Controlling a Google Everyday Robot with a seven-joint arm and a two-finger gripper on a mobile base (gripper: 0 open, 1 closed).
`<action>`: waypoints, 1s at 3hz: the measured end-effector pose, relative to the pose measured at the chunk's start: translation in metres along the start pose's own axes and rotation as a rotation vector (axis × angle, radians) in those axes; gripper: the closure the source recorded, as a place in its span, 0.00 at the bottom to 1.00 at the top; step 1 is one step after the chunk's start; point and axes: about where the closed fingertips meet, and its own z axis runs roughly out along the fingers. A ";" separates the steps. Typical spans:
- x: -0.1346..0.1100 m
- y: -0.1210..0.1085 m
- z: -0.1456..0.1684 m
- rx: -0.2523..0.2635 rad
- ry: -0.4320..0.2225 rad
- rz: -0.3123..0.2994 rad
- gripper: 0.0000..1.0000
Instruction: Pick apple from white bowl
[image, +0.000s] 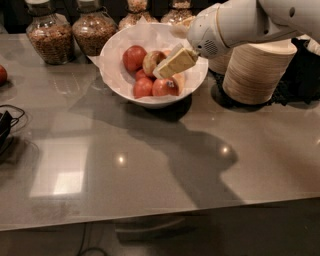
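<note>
At the far left edge of the grey counter (150, 165) we see part of a red apple (1, 75), and below it a black cable (11, 116) lying on the surface. Along the back stand two glass jars of brown granola, one (47, 36) near the corner and one (94, 31) just beside the bowl's left rim.

The white bowl (116, 75) sits on the counter toward the back, left of centre, and is lined with crinkled white paper (150, 34). Inside it we count several red apples: a large one (134, 57) at the upper left and two more (143, 88) (163, 88) along the front. The apple (151, 62), yellowish-tan with a faint blush, lies in the middle of the bowl, between the large red one and the gripper.

The gripper (162, 71) is a pale yellow piece that slants down into the bowl from the upper right, its tip overlapping the apple's lower right side. From this angle it reads as a single slab, so we cannot tell whether it is open or closed on anything. The white arm (235, 25) behind it reaches in from the top right corner.

Right of the bowl, a stack of beige paper bowls (257, 72) stands on a dark mat (300, 80), partly behind the arm.
</note>
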 end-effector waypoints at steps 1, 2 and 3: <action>0.007 -0.004 0.014 -0.001 0.010 0.016 0.23; 0.005 -0.013 0.026 0.000 0.013 0.043 0.25; -0.002 -0.019 0.036 -0.003 0.017 0.084 0.21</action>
